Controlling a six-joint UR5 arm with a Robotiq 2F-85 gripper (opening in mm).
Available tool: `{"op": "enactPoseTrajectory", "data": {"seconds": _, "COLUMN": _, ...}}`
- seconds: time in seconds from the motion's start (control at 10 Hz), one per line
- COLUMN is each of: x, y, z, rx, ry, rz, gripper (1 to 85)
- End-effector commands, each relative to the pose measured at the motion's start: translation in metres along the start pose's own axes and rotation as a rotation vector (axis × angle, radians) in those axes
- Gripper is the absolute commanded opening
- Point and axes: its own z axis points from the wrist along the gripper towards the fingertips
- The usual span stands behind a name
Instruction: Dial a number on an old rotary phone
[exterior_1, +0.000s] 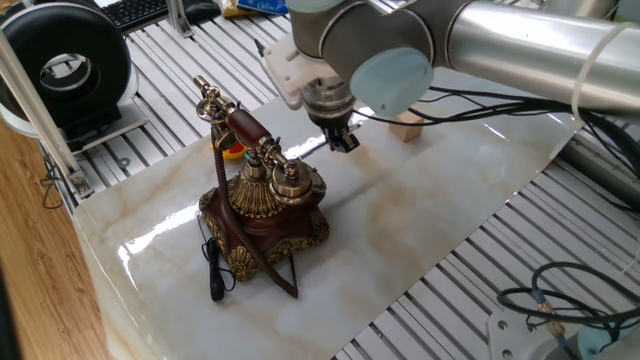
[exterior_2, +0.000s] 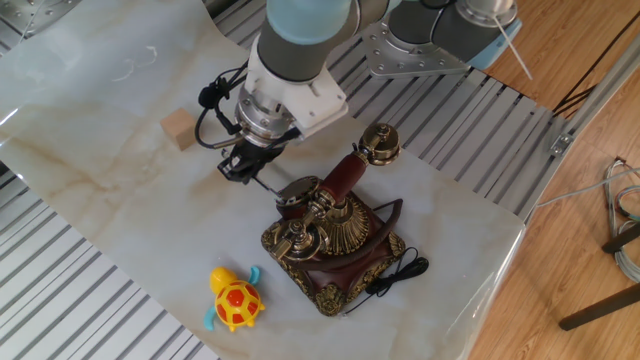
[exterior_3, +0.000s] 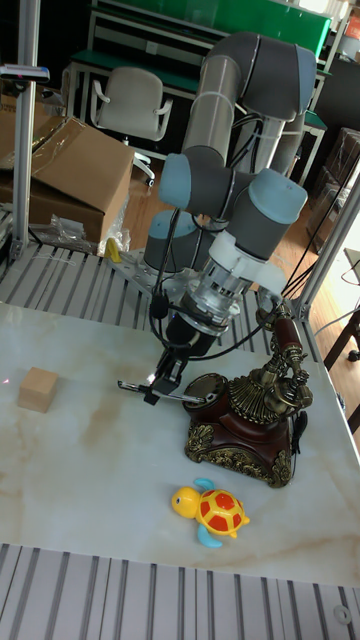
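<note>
One dark reddish-brown, gold-trimmed rotary phone (exterior_2: 335, 235), one pale wooden block (exterior_2: 180, 129) and one yellow toy turtle (exterior_2: 235, 299) are sitting on the marble desk (exterior_2: 100, 190); the fingers (exterior_3: 166, 383) are apparently pinching one thin stick (exterior_3: 150, 388).

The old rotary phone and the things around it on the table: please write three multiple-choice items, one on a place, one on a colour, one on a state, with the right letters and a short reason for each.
1. Where does the toy turtle lie?
A. on the table beside the old rotary phone
B. on top of the handset
C. in the claw

2. What colour is the turtle's shell?
A. blue and white
B. red and orange
C. black

3. What is the claw doing?
A. lifting the handset off the cradle
B. gripping the wooden block
C. holding a thin stick that points at the phone's dial

Answers:
1 A: the turtle sits on the marble surface, apart from the phone's base.
2 B: its shell is red and orange on a yellow body.
3 C: the stick runs from the claw to the dial, the handset rests on the cradle, and the block lies apart.
</note>
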Motion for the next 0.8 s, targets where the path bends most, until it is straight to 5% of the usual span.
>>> {"op": "enactPoseTrajectory", "data": {"seconds": 0.0, "x": 0.003, "y": -0.003, "z": 0.005, "rx": 0.012, "ry": 0.001, "rz": 0.001, "gripper": 1.3}}
{"op": "enactPoseTrajectory", "data": {"seconds": 0.4, "x": 0.004, "y": -0.003, "z": 0.003, "rx": 0.001, "ry": 0.005, "rz": -0.001, "gripper": 1.3}}
{"op": "enactPoseTrajectory", "data": {"seconds": 0.7, "x": 0.018, "y": 0.005, "z": -0.027, "rx": -0.027, "ry": 0.035, "rz": 0.025, "gripper": 1.3}}
